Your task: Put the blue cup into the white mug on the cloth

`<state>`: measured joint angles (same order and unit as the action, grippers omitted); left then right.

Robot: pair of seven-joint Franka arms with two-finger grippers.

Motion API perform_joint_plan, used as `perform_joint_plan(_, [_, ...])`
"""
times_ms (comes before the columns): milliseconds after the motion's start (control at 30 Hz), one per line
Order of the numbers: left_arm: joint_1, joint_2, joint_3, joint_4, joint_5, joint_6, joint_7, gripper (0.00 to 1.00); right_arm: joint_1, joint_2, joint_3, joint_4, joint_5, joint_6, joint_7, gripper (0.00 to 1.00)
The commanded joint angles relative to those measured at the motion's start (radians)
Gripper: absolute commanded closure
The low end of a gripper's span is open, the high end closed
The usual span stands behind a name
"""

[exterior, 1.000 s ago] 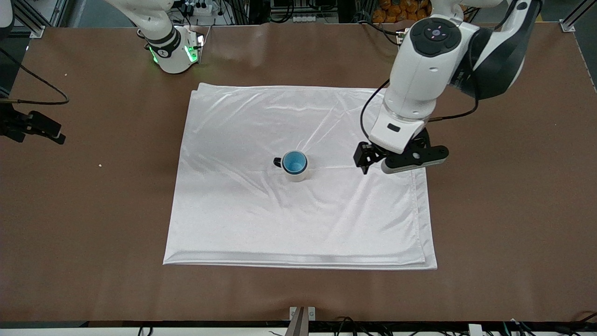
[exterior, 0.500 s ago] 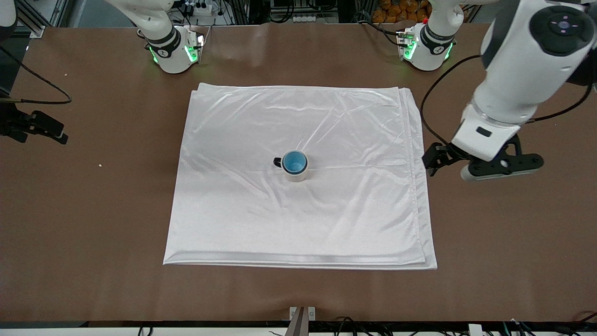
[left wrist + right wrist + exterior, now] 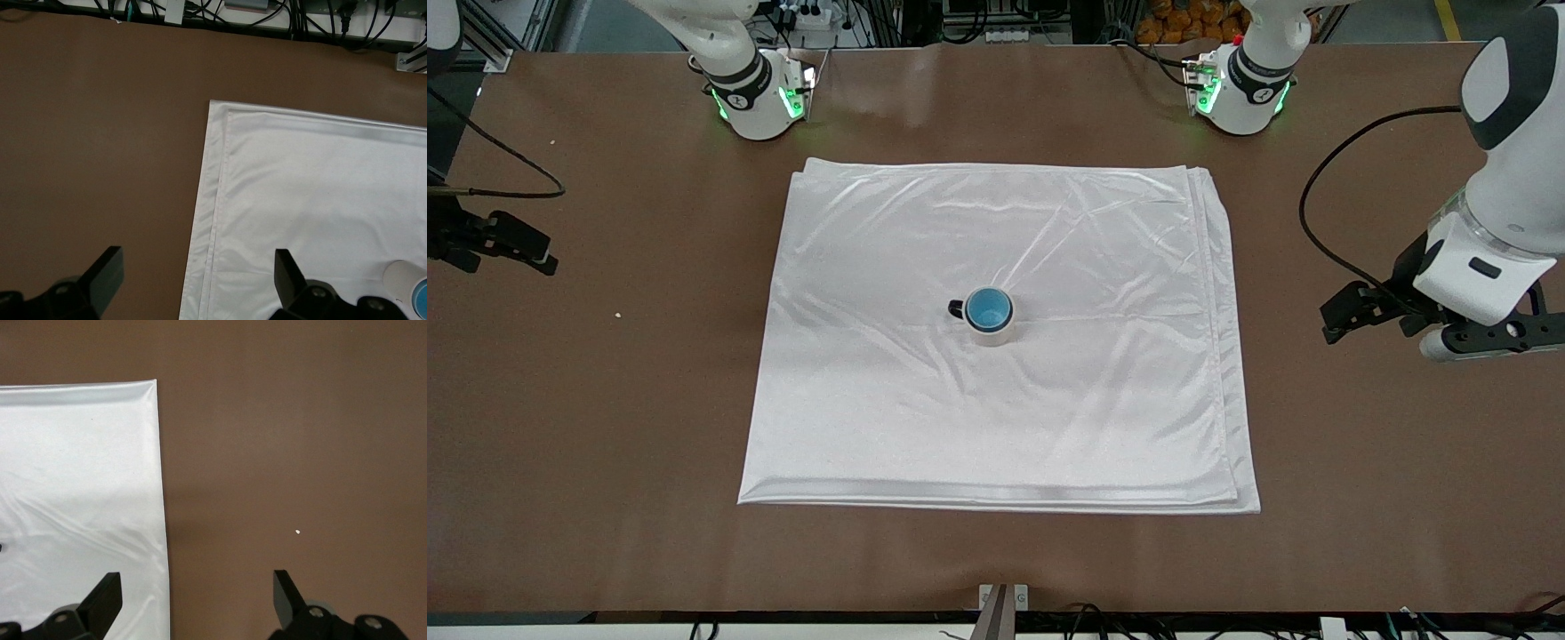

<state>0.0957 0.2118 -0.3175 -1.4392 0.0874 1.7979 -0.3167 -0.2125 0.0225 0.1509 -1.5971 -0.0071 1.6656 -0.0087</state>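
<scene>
The blue cup (image 3: 988, 308) sits upright inside the white mug (image 3: 991, 334) at the middle of the cloth (image 3: 871, 400), well apart from both empty grippers, whose fingers are spread, the left gripper (image 3: 1356, 311) being the nearer one.

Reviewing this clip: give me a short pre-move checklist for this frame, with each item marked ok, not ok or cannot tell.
1. Blue cup sits inside the white mug: ok.
2. Mug upright on the cloth, near its middle: ok.
3. Left gripper open, empty, over bare table off the cloth's edge at the left arm's end: ok.
4. Right gripper open, empty, over the cloth's edge at the right arm's end: ok.
5. Cup seated fully to the mug's bottom: cannot tell.
</scene>
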Motion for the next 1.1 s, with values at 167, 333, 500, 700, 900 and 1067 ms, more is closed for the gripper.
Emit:
perform_joint_plan(167, [0.001, -0.049, 0.023, -0.001, -0.023, -0.045, 0.024, 0.0, 0.113, -0.032, -0.103, -0.029, 0.01, 0.008, 0.013, 0.0])
perform_joint_plan(333, [-0.062, -0.077, 0.124, -0.02, -0.035, -0.045, 0.062, 0.0, 0.166, -0.036, -0.166, -0.032, 0.01, 0.008, 0.013, 0.0])
perform_joint_plan(500, [-0.077, -0.08, 0.175, -0.018, -0.084, -0.051, 0.094, 0.0, 0.165, -0.055, -0.166, -0.055, 0.009, 0.011, 0.013, 0.0])
perform_joint_plan(700, [-0.08, -0.095, 0.198, -0.024, -0.097, -0.118, 0.102, 0.0, 0.145, -0.133, -0.165, -0.175, 0.007, 0.083, 0.013, 0.0])
perform_joint_plan(900, [-0.079, -0.109, 0.209, -0.061, -0.097, -0.121, 0.229, 0.0, 0.119, -0.128, -0.159, -0.172, 0.006, 0.079, 0.01, 0.0])
perform_joint_plan(1067, [-0.088, -0.112, 0.225, -0.064, -0.09, -0.123, 0.272, 0.0, 0.099, -0.121, -0.151, -0.164, 0.006, 0.077, 0.003, 0.0])
